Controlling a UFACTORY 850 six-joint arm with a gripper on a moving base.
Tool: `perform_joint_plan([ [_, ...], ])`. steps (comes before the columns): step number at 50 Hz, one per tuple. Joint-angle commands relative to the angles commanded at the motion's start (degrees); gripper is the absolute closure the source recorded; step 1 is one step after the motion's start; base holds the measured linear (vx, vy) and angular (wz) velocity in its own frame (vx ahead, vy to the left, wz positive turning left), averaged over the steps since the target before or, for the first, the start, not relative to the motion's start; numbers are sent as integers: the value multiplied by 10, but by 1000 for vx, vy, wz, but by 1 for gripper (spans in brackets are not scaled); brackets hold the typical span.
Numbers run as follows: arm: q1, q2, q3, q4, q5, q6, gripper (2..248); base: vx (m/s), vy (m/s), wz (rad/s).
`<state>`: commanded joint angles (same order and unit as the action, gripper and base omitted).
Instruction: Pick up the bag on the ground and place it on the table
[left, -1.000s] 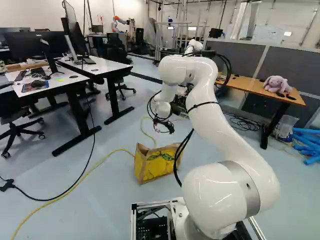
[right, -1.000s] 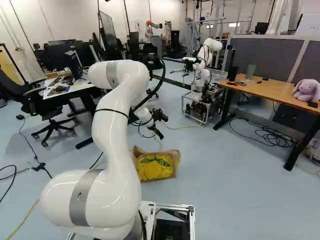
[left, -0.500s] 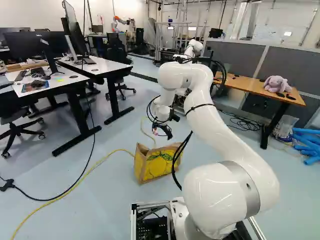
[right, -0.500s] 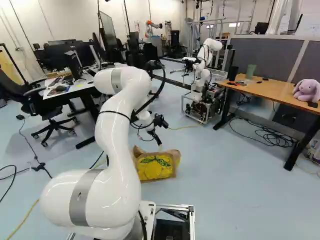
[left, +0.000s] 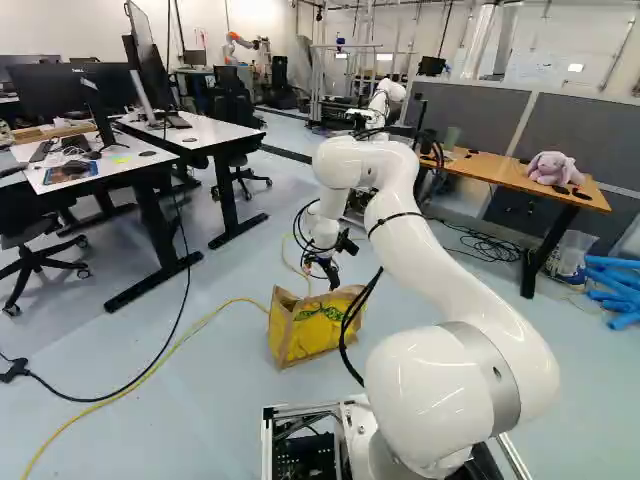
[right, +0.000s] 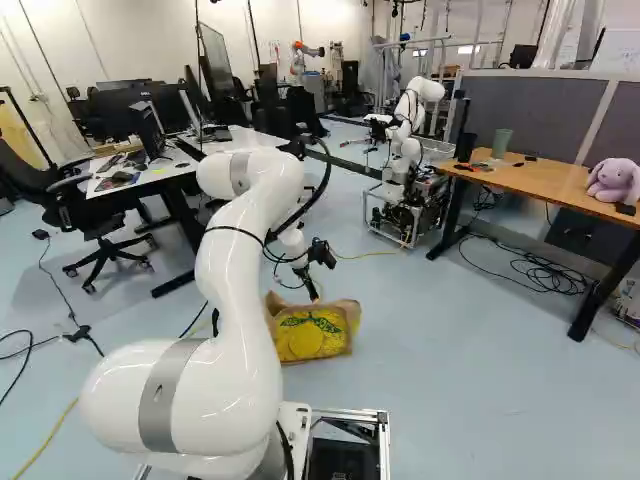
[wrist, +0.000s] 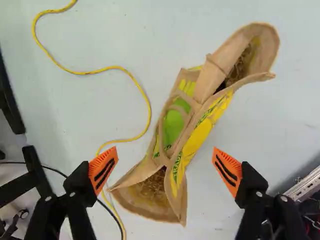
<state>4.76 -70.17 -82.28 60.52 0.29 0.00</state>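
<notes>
Over pale blue floor, hovers at twelve o'clock with hand wide open above the yellow bag. Sees wooden bench towards two o'clock.

White arm rose from joint at foot of base views, upper link leaning ahead. Bulky shoulder sat low; elbow bent at top. Forearm dropped to wrist, with black pincer hanging below, aimed at floor. Black cables looped along arm. In wrist view, pincer stood wide apart, nothing gripped, orange pads facing each other, tips canted inward, both fingers visible.
</notes>
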Motion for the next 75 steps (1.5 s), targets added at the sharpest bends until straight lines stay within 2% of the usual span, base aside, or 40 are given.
perform_joint_plan([
  [29,-14,-59,-48,78,-57,0,3,0,0,0],
  [52,-32,-107,-88,82,-60,0,3,0,0,0],
  [75,-41,-156,-132,82,-60,0,3,0,0,0],
])
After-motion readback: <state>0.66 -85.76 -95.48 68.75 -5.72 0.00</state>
